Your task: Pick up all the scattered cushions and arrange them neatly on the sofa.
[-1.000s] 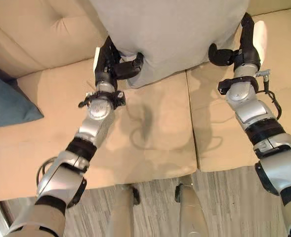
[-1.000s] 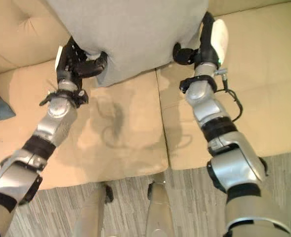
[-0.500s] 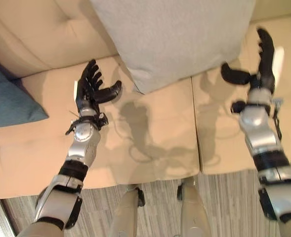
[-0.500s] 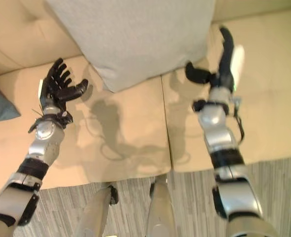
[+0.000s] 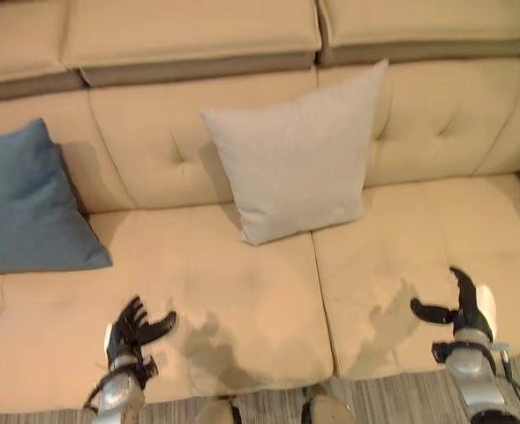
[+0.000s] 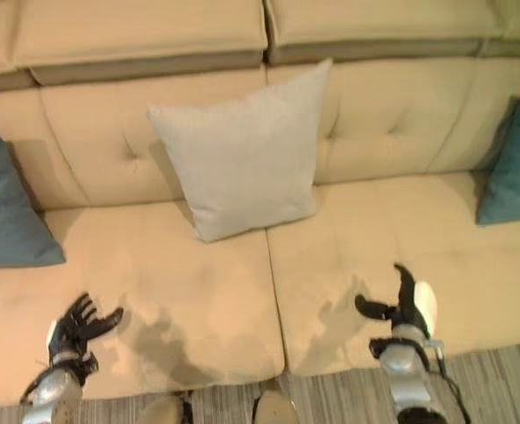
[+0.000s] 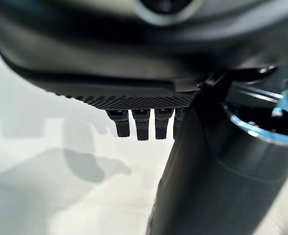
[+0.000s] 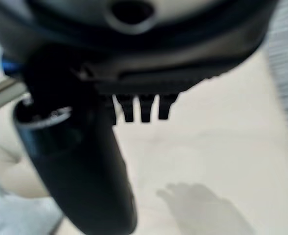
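Grey cushion [image 5: 297,155] leans upright against the sofa [image 5: 242,291] backrest, centred, well beyond both empty, spread-fingered hands: left hand [image 5: 131,329], right hand [image 5: 461,306] at the front edge.

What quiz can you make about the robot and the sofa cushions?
1. True or false: the grey cushion leans upright against the sofa backrest.
2. Which hand holds a cushion? A) left hand B) right hand C) neither
3. Fill in: the blue cushion sits on the robot's ____ side of the grey one.

Key: 1 true. 2 C. 3 left.
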`<state>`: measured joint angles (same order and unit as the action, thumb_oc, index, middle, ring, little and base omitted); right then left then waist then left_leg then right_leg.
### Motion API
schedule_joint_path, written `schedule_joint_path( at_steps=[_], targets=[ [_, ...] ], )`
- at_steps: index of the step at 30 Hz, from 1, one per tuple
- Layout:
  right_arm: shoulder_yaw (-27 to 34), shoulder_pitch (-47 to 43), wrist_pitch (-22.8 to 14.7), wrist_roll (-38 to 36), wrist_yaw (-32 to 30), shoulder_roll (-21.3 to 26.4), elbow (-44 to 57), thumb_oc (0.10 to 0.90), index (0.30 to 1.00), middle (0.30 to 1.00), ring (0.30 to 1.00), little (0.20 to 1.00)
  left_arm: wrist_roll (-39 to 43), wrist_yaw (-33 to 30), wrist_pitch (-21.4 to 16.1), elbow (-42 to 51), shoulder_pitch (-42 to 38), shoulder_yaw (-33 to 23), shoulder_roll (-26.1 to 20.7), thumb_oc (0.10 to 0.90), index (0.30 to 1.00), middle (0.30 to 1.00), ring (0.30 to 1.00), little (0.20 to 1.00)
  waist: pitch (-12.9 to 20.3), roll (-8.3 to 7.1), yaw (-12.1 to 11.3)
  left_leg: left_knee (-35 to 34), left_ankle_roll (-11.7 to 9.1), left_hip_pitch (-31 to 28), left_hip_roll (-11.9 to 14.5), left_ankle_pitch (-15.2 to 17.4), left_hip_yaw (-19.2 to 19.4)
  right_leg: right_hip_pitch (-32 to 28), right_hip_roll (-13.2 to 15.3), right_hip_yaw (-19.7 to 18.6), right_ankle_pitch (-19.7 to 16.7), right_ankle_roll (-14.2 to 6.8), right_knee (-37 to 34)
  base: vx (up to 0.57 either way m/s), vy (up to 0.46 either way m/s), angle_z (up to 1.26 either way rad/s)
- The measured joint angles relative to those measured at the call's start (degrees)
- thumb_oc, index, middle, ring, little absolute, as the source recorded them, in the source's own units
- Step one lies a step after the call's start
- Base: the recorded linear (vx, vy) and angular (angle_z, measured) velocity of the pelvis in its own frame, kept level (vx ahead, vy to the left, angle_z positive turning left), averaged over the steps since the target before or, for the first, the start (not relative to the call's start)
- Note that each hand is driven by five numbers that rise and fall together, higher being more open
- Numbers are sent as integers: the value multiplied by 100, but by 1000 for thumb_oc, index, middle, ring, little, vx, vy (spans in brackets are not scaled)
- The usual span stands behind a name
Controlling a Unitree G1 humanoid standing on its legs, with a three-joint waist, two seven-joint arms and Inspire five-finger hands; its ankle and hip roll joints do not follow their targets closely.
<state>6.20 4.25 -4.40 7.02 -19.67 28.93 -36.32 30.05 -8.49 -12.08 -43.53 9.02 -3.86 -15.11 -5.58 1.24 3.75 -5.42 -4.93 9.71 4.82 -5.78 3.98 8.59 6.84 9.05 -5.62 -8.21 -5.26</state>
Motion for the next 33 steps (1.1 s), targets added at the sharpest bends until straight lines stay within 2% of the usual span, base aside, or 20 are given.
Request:
schedule_joint_path(
  at_steps=[4,10,13,15,19,20,21,22,23,24,25,26,27,29,30,31,32,33],
  targets=[
    [-194,282,-5,12,174,-191,-632,800,900,900,900,900,-422,164,201,-1037,212,-60,132,800,900,900,900,900,298,-3,8,1,77,-295,11,16,-3,-297,-15,10,49,26,-4,0,0,0],
    [-526,333,-50,-35,470,-586,-1088,800,900,900,900,900,-1005,296,389,-1948,164,-54,322,800,900,900,900,900,357,68,-27,2,106,-523,29,27,-49,-549,-42,37,67,38,-23,-4,-14,3],
    [-648,363,-114,-229,584,-795,-1304,800,900,900,900,900,-1274,313,382,-2185,129,159,380,800,900,900,900,900,395,128,-34,3,135,-649,40,42,-143,-748,-55,158,114,46,-39,-38,-13,18],
    [-712,377,-163,-398,644,-845,-1404,800,900,900,900,900,-1432,297,382,-2190,69,243,434,800,900,900,900,900,413,166,-141,34,124,-676,42,-14,-144,-791,-63,165,118,46,-1,-200,4,5],
    [-877,99,-167,-589,707,-870,-1746,800,900,900,900,900,-1469,297,380,-2192,-227,388,442,800,900,900,900,900,324,162,-168,475,143,-338,67,-9,-147,-699,-73,264,95,110,15,-176,56,14],
    [-923,36,-169,-594,698,-872,-1778,800,900,900,900,900,-1478,296,379,-2192,-288,390,448,800,900,900,900,900,307,162,-168,504,116,-292,81,-29,-147,-681,-84,301,84,174,6,-179,135,6],
    [-1010,-93,-167,-594,705,-875,-1983,800,900,900,900,900,-1561,302,370,-2279,-411,391,470,800,900,900,900,900,263,103,-163,407,-103,-315,110,-136,-149,-661,-72,309,32,316,-41,-126,103,1],
    [-1024,-110,-167,-594,702,-886,-1993,800,900,900,900,900,-1565,310,374,-2343,-499,389,481,800,900,900,900,900,237,25,-149,500,-368,-330,73,68,-180,-625,37,333,-50,500,-49,-127,137,-19],
    [-1042,-207,-167,-594,705,-930,-2016,800,900,900,900,900,-1565,320,381,-2343,-537,388,490,800,900,900,900,900,163,-161,-157,1106,-260,-285,-137,489,-308,-638,232,287,-112,504,-34,-78,123,-31],
    [-1058,-211,-180,-593,703,-940,-1955,800,900,900,900,900,-1568,344,380,-2342,-508,391,498,800,900,900,900,900,143,-296,-128,1548,-24,-348,-337,678,-306,-654,410,237,-102,437,-8,-120,165,-37],
    [-1057,-170,-207,-592,702,-920,-1922,800,900,900,900,900,-1566,337,382,-2345,-489,391,512,800,900,900,900,900,139,-316,-70,1805,46,-457,-411,900,-317,-679,469,217,-172,422,-5,-117,157,-16],
    [-1027,-153,-204,-592,696,-885,-1989,800,900,900,900,900,-1571,313,376,-2345,-459,412,538,800,900,900,900,900,203,-179,48,1484,139,-721,-421,1140,-444,-680,386,177,-212,317,0,-127,165,5],
    [-1024,-161,-216,-588,695,-886,-2147,800,900,900,900,900,-1625,305,376,-2347,-494,521,511,800,900,900,900,900,218,-142,81,1098,282,-853,-403,1178,-440,-639,336,187,-208,219,0,-169,205,15],
    [-1034,-119,-101,-580,727,-1088,-2548,800,900,900,900,900,-1779,304,362,-2364,-687,813,305,800,900,900,900,900,288,-439,77,323,502,-1052,-632,706,-447,-417,570,30,-238,8,7,-260,249,6],
    [-1033,-68,-82,-577,727,-1184,-2625,800,900,900,900,900,-1847,302,378,-2423,-675,821,263,800,900,900,900,900,305,-520,126,225,538,-1074,-724,609,-433,-356,634,5,-256,0,41,-303,256,-6],
    [-1032,-79,-92,-578,710,-1247,-2691,800,900,900,900,900,-1900,291,371,-2457,-698,838,222,800,900,900,900,900,290,-601,126,278,543,-1042,-777,608,-430,-292,719,-19,-371,-178,135,-309,254,-3],
    [-1034,-85,-84,-578,714,-1286,-2770,800,900,900,900,900,-1908,287,373,-2550,-734,883,221,800,900,900,900,900,252,-587,127,256,561,-1061,-802,598,-440,-272,737,-14,-337,-229,218,-289,209,-11],
    [-1037,-89,-34,-576,715,-1355,-2860,800,900,900,900,900,-1927,282,369,-2553,-744,959,189,800,900,900,900,900,256,-614,96,238,571,-1070,-879,595,-370,-142,762,-97,-366,-191,305,-223,158,-24]
  ],
)
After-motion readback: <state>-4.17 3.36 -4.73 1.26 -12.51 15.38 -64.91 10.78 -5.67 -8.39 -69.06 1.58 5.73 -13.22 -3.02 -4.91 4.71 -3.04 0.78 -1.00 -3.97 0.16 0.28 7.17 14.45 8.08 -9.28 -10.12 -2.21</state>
